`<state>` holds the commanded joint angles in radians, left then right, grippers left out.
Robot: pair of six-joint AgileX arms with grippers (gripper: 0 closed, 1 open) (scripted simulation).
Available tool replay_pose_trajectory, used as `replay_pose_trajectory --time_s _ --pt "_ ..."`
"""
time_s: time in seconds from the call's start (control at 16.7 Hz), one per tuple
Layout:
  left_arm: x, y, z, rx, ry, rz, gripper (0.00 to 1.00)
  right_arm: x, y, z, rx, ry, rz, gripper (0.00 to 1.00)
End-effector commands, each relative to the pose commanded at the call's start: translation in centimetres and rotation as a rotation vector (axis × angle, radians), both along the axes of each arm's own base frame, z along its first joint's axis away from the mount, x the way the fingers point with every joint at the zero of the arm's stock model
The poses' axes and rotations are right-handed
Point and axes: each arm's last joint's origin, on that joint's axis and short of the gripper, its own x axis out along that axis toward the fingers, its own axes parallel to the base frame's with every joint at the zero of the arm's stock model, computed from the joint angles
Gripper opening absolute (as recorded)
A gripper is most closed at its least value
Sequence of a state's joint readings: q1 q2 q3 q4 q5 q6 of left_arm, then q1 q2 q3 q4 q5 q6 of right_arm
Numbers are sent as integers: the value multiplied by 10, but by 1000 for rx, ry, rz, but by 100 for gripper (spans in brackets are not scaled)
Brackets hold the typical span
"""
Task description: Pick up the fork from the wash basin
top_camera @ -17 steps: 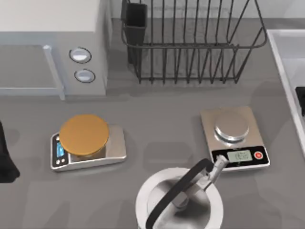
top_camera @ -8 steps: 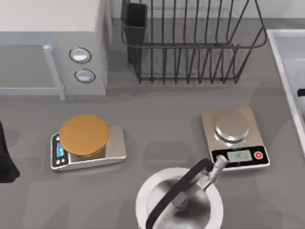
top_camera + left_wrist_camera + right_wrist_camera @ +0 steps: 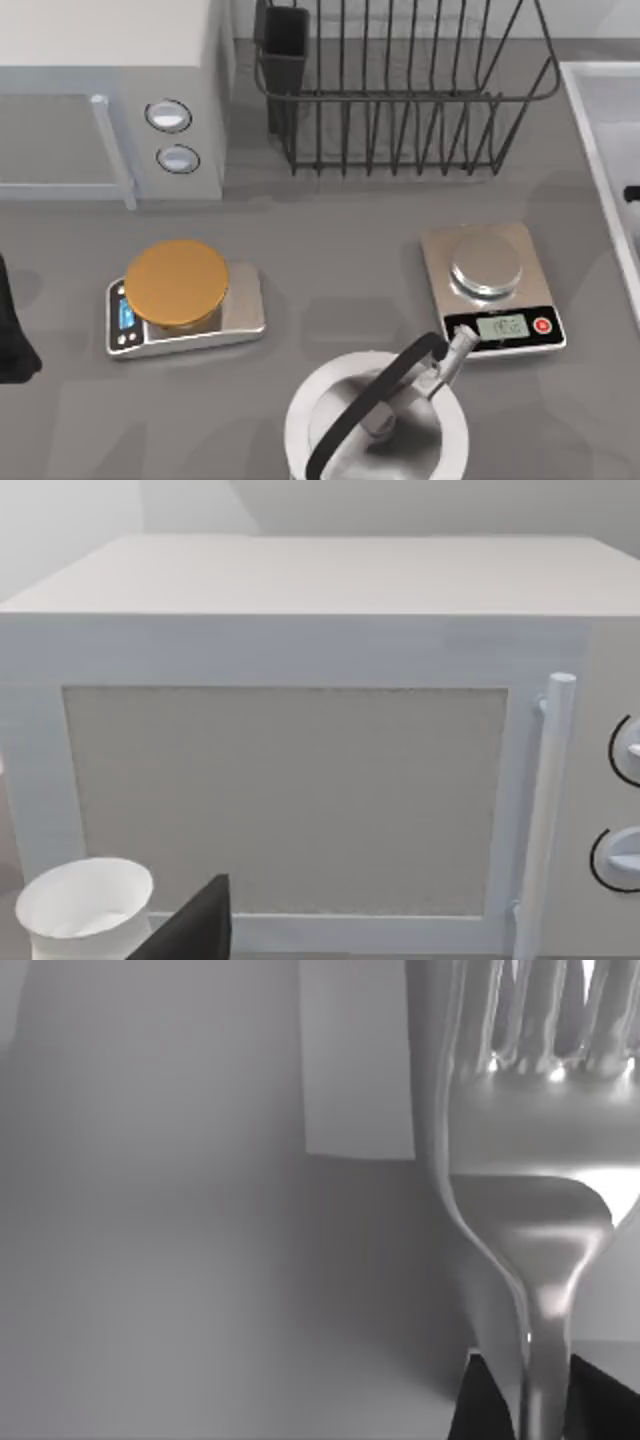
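The fork (image 3: 540, 1160) is a silvery utensil seen close up in the right wrist view, with its tines pointing away from the wrist. Its slim handle runs down between the two dark fingers (image 3: 482, 1400) of my right gripper (image 3: 545, 1410), which is shut on it. Behind the fork are the pale grey walls of the wash basin (image 3: 150, 1210). In the top view the basin's raised rim (image 3: 590, 130) runs along the table's right edge, and a small dark part of my right gripper (image 3: 633, 194) shows over it. My left arm (image 3: 10, 335) is parked at the table's left edge.
A white microwave (image 3: 110, 100) stands at the back left and a black wire dish rack (image 3: 400, 90) at the back middle. A scale with an orange disc (image 3: 180, 295) and a steel scale (image 3: 492, 285) lie mid-table. A kettle (image 3: 375, 420) is at the front. A white cup (image 3: 85, 905) stands by the microwave.
The dark part of my right gripper at the basin has drawn back toward the top view's right edge and now shows smaller. Nothing else has moved.
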<state>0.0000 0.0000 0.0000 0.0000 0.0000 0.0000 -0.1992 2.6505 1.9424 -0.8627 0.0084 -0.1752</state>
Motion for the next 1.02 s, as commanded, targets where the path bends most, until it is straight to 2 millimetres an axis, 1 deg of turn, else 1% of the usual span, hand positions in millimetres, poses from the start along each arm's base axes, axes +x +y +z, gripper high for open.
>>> replay_pose_trajectory --time_s 0.06,0.12,0.24,0.36,0.48,0.72,0.84,0.9,1.02 --pt "0 0 0 0 0 0 100 0 0 0 0 0 0 0" --pt "0 0 0 0 0 0 100 5 1 23 -1 -46 -4 0" --pt "0 0 0 0 0 0 100 7 0 28 -1 -49 -4 0" --pt "0 0 0 0 0 0 100 11 -1 46 -2 -53 -4 0" --pt "0 0 0 0 0 0 100 13 -1 74 -1 -47 -4 0" --pt "0 0 0 0 0 0 100 9 0 139 4 -24 -4 0" --pt "0 0 0 0 0 0 100 6 0 164 1 -38 -4 0" --pt "0 0 0 0 0 0 100 5 1 171 0 -44 -4 0" --pt "0 0 0 0 0 0 100 5 1 173 -1 -46 -4 0"
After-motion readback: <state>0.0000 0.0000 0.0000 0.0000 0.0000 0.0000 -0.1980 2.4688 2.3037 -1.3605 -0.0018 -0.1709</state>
